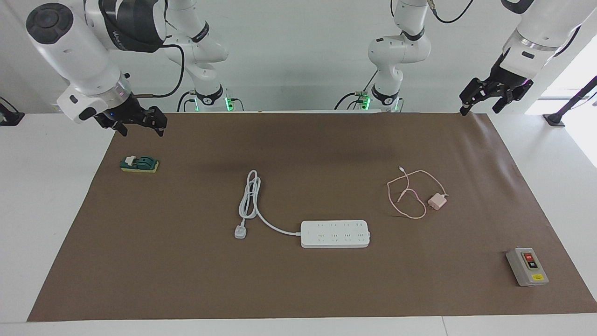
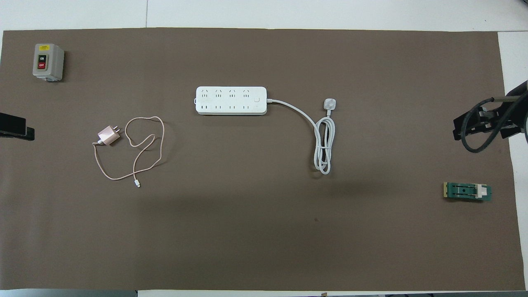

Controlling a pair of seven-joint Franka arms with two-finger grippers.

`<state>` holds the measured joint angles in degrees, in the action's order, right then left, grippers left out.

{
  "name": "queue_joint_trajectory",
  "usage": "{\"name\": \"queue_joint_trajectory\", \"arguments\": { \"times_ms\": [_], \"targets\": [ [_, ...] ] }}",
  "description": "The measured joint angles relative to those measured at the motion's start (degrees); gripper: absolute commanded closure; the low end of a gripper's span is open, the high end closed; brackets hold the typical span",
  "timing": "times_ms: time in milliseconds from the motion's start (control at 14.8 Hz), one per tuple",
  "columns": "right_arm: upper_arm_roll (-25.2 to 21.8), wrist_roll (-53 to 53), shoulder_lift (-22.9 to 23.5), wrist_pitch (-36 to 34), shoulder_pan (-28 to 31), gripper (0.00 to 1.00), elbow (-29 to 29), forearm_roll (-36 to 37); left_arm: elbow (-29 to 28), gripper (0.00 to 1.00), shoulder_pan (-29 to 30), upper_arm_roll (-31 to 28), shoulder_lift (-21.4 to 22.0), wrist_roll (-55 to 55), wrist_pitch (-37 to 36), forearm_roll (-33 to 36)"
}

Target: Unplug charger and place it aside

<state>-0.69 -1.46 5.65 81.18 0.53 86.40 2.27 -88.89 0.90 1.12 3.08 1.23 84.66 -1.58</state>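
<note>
- The charger [image 1: 437, 201] lay flat on the brown mat [image 1: 298, 289] toward my left arm's end of the counter [image 1: 42, 210]. Its pink cable [image 1: 405, 196] looped loosely beside it, on the side toward the robots' edge.
- It was already out of the power strip [image 1: 335, 234]: the strip sat well apart from it at mid-counter, every socket bare, with its own white cord [image 1: 249, 200] coiled toward my right arm's end.
- I judged the unplugging done and the charger set aside; nothing of the task looked left but to stand clear.
- My left gripper [image 1: 480, 95] hung in the air by the middle of the mat's side at my left arm's end. Its fingers stood apart and held nothing.
- My right gripper [image 1: 140, 125] hung over the middle of the mat's side at my right arm's end, above and out past the small green switch block [image 1: 139, 164]. I saw nothing in it, and its fingers were apart.
- The grey button box [image 1: 527, 266] sat near the corner away from the robots at my left arm's end, untouched.
- If a further move were wanted, I judged it would call only for keeping both arms high and off the cable, since a snagged loop would drag the charger.
</note>
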Motion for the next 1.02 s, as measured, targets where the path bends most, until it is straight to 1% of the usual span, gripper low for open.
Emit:
{"name": "queue_joint_trajectory", "arguments": {
  "times_ms": [135, 474, 677, 1016],
  "targets": [
    [0.0, 0.0, -0.5, 0.1, -0.1, 0.0, 0.0, 0.0, -1.8, 0.0, -0.9, 0.0, 0.0, -0.2, 1.1, 0.0],
    [-0.1, 0.0, -4.7, 0.1, 0.0, 0.0, 0.0, 0.0, -4.9, 0.0, -3.5, 0.0, -0.3, -0.2, 5.2, 0.0],
    [-0.1, 0.0, -5.1, 0.1, 0.0, 0.0, 0.3, 0.0, -5.4, 0.0, -3.6, 0.0, -0.3, -0.2, 7.0, 0.0],
    [-0.1, 0.0, -5.1, 0.1, 0.0, 0.0, 0.7, 0.0, -5.3, 0.0, -3.6, -0.1, -0.2, 0.0, 7.1, 0.0]
  ]
}}
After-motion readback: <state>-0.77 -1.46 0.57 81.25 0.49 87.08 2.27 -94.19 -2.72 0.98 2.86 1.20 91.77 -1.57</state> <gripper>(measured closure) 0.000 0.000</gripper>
